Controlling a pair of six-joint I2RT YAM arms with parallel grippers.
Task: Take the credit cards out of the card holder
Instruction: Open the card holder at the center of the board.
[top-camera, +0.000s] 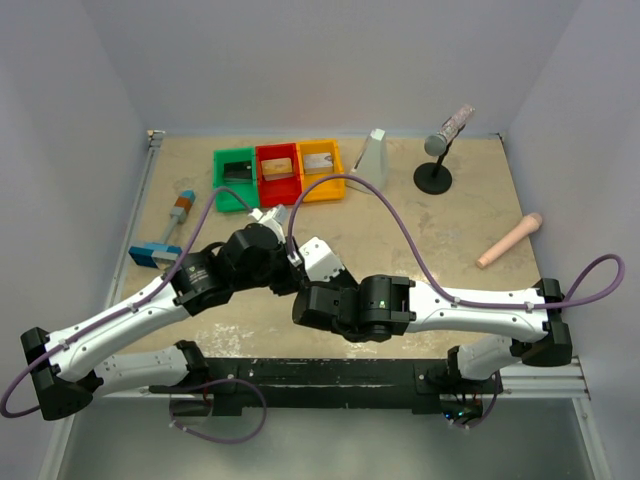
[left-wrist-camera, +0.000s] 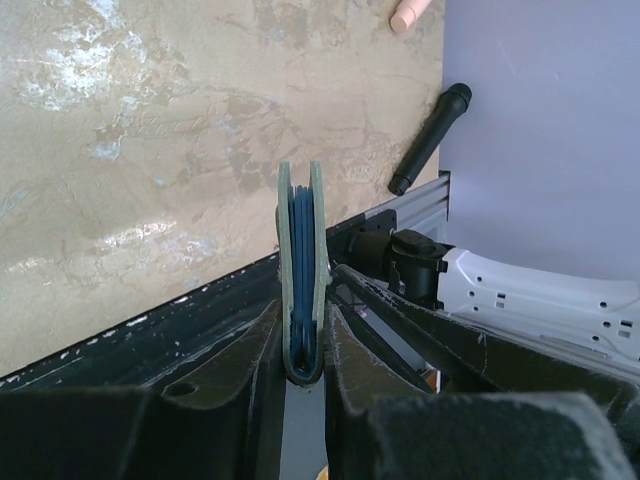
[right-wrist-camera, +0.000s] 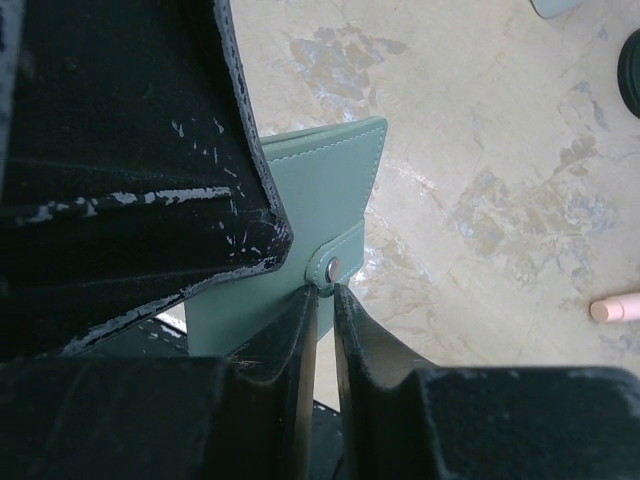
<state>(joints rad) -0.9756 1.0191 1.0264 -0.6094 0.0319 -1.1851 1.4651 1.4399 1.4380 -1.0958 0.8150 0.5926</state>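
Observation:
The card holder (left-wrist-camera: 302, 270) is folded shut and held edge-up off the table, with blue inner layers showing between its pale green-blue faces. My left gripper (left-wrist-camera: 305, 345) is shut on its folded edge. In the right wrist view the card holder (right-wrist-camera: 310, 190) shows its outer face and snap tab (right-wrist-camera: 335, 262). My right gripper (right-wrist-camera: 326, 292) has its fingertips pinched narrowly on the tab's end. A black card (top-camera: 237, 168) lies in the green bin, an orange-gold card (top-camera: 277, 165) in the red bin, and a silver-grey card (top-camera: 318, 160) in the yellow bin.
The green bin (top-camera: 222, 185), red bin (top-camera: 262, 185) and yellow bin (top-camera: 340, 170) stand in a row at the back. A blue-headed brush (top-camera: 165, 238) lies at the left. A microphone on a stand (top-camera: 437, 150), a grey wedge (top-camera: 373, 155) and a pink cylinder (top-camera: 510, 240) are at the right.

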